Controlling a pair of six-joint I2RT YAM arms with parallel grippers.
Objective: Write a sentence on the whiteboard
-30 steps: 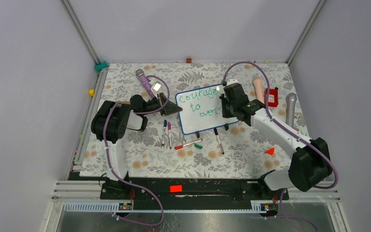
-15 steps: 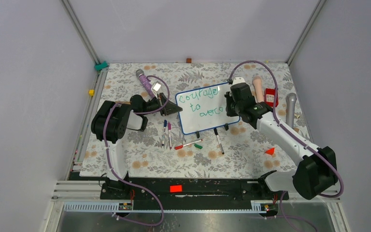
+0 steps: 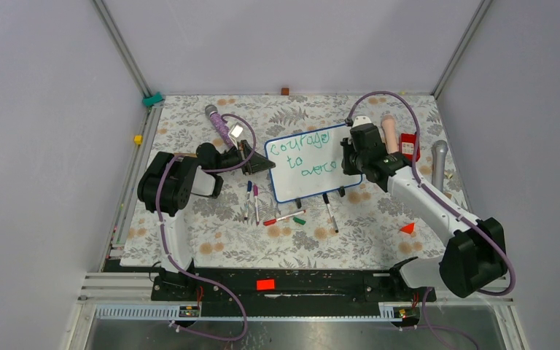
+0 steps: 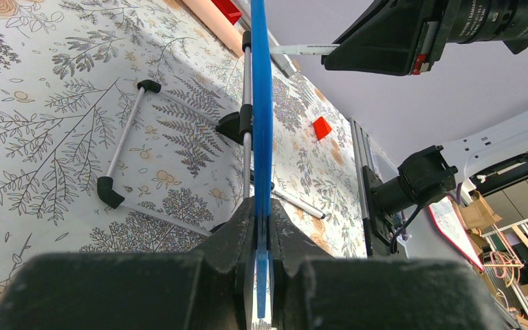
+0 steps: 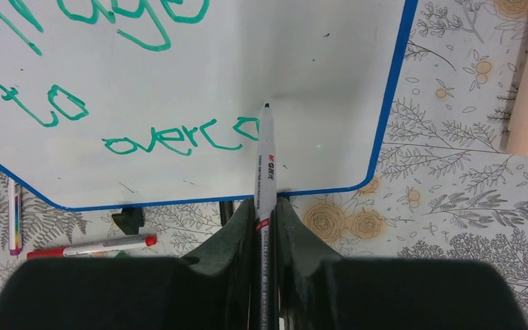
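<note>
Right, nearest the arm bases, spare pens (image 3: pixel 283 217) lie on the desk (image 3: pixel 211 244) just in front of the board's feet. My right pincer (image 5: pixel 265 218) is clamped on a marker (image 5: pixel 267 161), tip aimed at the whiteboard (image 5: pixel 330 82) just past the last green letter. I can't tell if the tip touches or sits just off. My left pincer (image 4: pixel 261 227) is closed on the board's blue frame at its left edge, steadying it on its feet. The sentence (image 5: pixel 179 141) reads "courage", "to", then roughly "overco", so it's unfinished and I judge I'm mid-word on the third line. Next move, I reckon: put the tip down right of the "o" and draw the "m". Space before the blue rim looks tight, so small strokes and a firm left grip.
</note>
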